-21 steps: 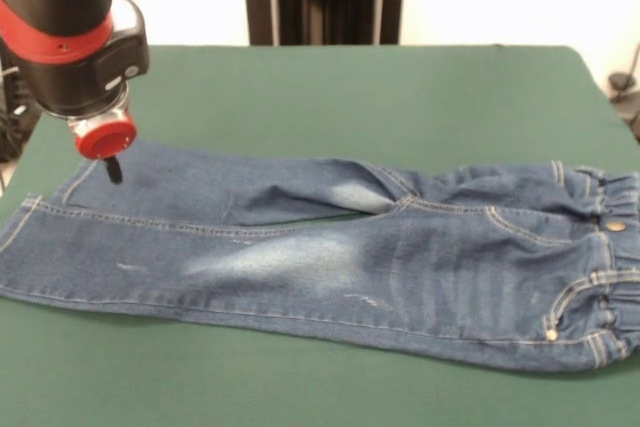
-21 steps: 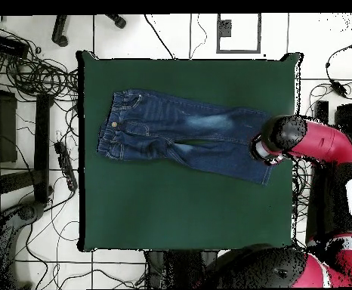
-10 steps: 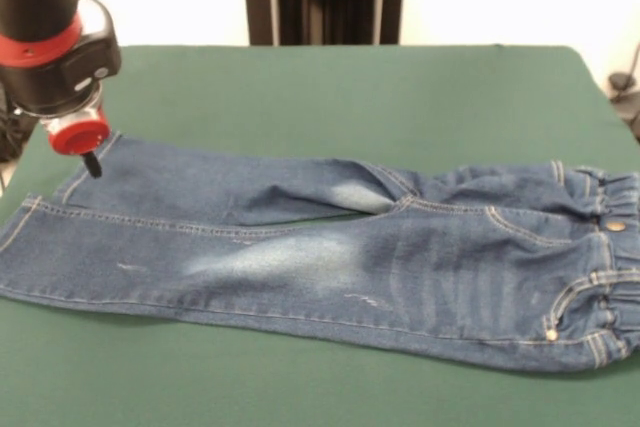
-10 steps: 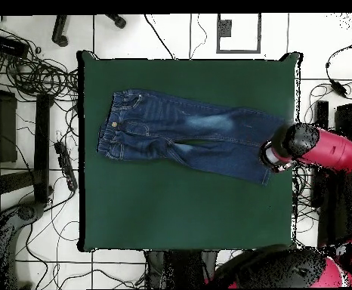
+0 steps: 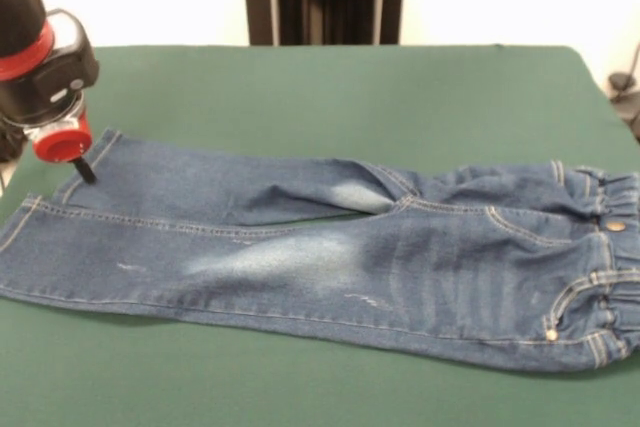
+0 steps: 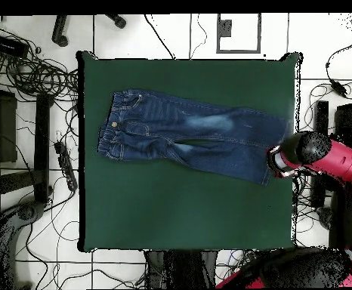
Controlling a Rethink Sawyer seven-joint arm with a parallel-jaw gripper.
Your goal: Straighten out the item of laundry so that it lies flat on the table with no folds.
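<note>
The gripper (image 5: 86,169) is hovering at the hem of the jeans (image 5: 330,247), apparently positioning to tug the leg flat; its jaws' opening is indiscernible.

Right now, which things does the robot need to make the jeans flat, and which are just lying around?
For the job:
- the jeans, spread out
- the green table under them
- the gripper, at the far leg's cuff

Just lying about:
- cables on the floor beside the table
- black stands on the floor
</note>
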